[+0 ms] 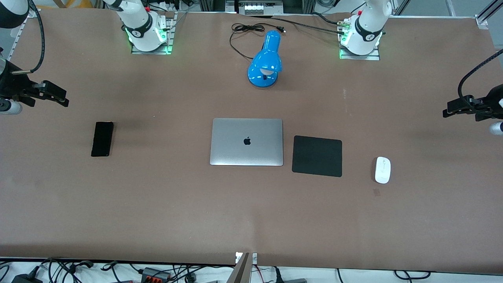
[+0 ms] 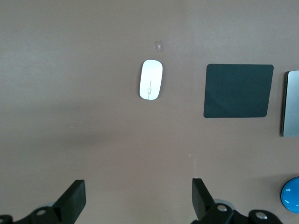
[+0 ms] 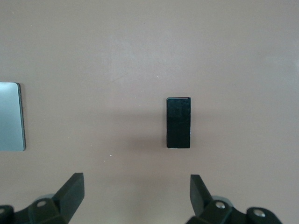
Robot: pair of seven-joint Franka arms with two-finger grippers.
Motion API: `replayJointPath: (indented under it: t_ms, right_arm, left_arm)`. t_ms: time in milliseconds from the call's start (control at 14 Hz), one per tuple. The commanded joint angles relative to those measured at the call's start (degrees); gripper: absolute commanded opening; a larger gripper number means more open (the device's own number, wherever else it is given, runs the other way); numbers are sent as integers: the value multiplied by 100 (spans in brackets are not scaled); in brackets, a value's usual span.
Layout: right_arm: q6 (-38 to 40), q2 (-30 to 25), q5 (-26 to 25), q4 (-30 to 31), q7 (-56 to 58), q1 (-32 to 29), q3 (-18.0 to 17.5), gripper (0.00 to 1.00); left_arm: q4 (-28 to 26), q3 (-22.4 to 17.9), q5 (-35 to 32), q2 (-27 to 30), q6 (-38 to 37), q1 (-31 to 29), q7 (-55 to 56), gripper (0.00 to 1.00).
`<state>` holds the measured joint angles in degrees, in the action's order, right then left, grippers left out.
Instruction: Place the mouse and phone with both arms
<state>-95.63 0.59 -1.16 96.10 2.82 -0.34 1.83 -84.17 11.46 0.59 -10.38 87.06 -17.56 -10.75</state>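
- High over the worktop's point(image 1: 157, 204) two ends, both of our arms hang in wait, neither touching anything.
- Our left gripper point(image 1: 452, 111) hovers with fingers spread and nothing between them; the left wrist view shows both fingers point(image 2: 74, 198) well apart over bare brown surface.
- Our right gripper point(image 1: 59, 96) is likewise released, its fingers point(image 3: 72, 191) set wide above the worktop at the right arm's end.
- Below the left gripper's reach, the mouse point(image 1: 382, 169) lies flat on the worktop toward the left arm's end, beside the mouse pad point(image 1: 317, 155) but apart from it.
- Toward the right arm's end, the phone point(image 1: 102, 138) lies flat and alone, well apart from the laptop point(image 1: 246, 142).
- At the centre we see the closed silver laptop, with the black mouse pad just beside it on the left arm's side.
- Farther from the front camera than the laptop stands a blue desk lamp point(image 1: 265, 61), its black cord point(image 1: 239, 35) looping toward the arms' bases.
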Motion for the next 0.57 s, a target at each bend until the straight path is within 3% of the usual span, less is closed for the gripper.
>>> replayJointPath:
  t_ms: [0, 500]
  right_arm:
    - [44, -137, -7, 67, -27, 42, 36, 100]
    - [114, -42, -24, 84, 34, 42, 36, 100]
  left_arm:
    - [68, 6, 107, -8, -83, -54, -138, 100]
    - [68, 6, 90, -17, -75, -45, -129, 100]
